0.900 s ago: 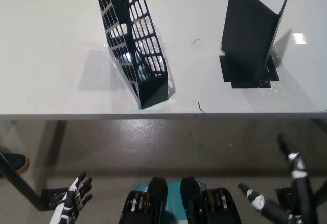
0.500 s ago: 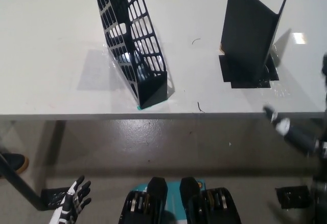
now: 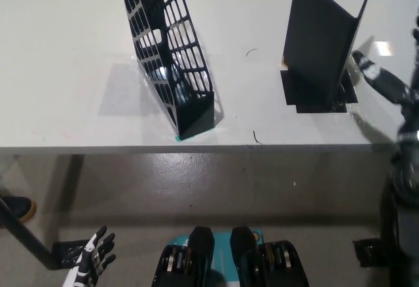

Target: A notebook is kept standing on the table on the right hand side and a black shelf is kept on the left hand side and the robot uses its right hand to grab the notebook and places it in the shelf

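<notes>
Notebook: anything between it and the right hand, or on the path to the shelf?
Nothing visible. The right hand sits just right of the standing notebook; bare table separates notebook and shelf.

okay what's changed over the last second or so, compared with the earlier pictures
The black right hand has risen from below the table edge to beside the standing notebook, not yet holding it. The shelf and notebook have not moved; the white left hand rests low at the left.
</notes>
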Robot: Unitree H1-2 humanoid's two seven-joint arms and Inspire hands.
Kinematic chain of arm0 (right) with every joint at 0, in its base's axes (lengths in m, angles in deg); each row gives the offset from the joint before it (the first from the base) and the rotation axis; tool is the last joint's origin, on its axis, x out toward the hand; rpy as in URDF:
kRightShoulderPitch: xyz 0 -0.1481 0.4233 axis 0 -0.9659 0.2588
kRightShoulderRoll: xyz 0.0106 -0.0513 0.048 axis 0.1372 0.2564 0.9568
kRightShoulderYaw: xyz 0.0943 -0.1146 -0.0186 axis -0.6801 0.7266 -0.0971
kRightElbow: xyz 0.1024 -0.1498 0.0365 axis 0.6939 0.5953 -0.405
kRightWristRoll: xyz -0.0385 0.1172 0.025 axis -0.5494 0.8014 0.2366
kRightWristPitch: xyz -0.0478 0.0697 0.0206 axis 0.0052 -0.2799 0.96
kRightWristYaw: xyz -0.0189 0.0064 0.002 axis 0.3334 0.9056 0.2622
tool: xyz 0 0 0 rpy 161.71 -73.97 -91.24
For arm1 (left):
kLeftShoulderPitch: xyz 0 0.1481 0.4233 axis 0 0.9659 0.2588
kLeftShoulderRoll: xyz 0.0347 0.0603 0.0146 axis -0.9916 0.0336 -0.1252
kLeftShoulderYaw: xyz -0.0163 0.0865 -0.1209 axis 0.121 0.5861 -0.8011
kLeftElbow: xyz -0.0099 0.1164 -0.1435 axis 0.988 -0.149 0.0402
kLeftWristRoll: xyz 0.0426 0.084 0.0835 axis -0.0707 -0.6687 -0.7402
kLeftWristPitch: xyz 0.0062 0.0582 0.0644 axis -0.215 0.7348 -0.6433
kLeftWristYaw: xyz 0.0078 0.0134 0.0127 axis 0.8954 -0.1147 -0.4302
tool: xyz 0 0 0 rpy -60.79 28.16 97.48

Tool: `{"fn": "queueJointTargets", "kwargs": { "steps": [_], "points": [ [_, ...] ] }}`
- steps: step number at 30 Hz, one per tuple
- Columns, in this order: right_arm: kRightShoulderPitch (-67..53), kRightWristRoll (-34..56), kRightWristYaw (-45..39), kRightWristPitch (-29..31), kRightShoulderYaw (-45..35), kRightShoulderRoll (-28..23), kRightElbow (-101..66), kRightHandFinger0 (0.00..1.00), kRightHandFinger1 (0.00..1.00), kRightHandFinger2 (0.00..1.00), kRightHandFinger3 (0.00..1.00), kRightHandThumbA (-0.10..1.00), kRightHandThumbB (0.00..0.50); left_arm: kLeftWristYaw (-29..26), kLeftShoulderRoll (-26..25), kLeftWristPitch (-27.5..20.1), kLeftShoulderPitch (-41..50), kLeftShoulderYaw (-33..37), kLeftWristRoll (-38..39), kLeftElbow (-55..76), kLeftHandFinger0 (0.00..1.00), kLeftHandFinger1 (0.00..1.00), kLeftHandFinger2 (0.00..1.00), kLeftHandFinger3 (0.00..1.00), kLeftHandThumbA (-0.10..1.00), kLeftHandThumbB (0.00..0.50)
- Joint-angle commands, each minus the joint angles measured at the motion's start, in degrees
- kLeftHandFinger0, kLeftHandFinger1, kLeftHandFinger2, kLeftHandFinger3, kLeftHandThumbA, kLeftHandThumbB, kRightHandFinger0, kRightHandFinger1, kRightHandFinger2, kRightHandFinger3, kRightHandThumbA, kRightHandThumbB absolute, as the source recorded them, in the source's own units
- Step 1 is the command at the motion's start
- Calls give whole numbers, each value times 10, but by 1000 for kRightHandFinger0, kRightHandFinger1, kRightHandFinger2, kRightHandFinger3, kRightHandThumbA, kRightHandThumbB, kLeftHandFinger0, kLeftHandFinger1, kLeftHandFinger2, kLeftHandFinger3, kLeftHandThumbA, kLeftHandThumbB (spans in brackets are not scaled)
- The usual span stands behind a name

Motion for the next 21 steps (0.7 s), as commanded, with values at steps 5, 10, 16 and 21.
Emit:
{"fn": "queueJointTargets", "kwargs": {
  "steps": [5, 10, 16, 21],
  "points": [
    [147, 77, 31, -38, -32, -14, 171, 1000, 1000, 1000, 1000, 959, 463, 11, -7, -30, 8, 3, 2, 1, 1000, 1000, 1000, 1000, 1000, 407],
    [222, 107, 28, -5, -43, -15, 306, 1000, 1000, 1000, 1000, 931, 495, 14, -7, -27, 9, 4, 1, 5, 1000, 1000, 1000, 1000, 1000, 429],
    [277, 134, 13, 21, -41, -5, 457, 1000, 1000, 1000, 1000, 899, 491, 15, -7, -28, 10, 5, 2, 4, 1000, 1000, 1000, 1000, 1000, 422],
    [319, 185, 10, 21, -76, 4, 557, 1000, 1000, 1000, 1000, 703, 488, 13, -4, -26, 4, 6, -1, 5, 1000, 1000, 1000, 1000, 1000, 420]
  ]
}}
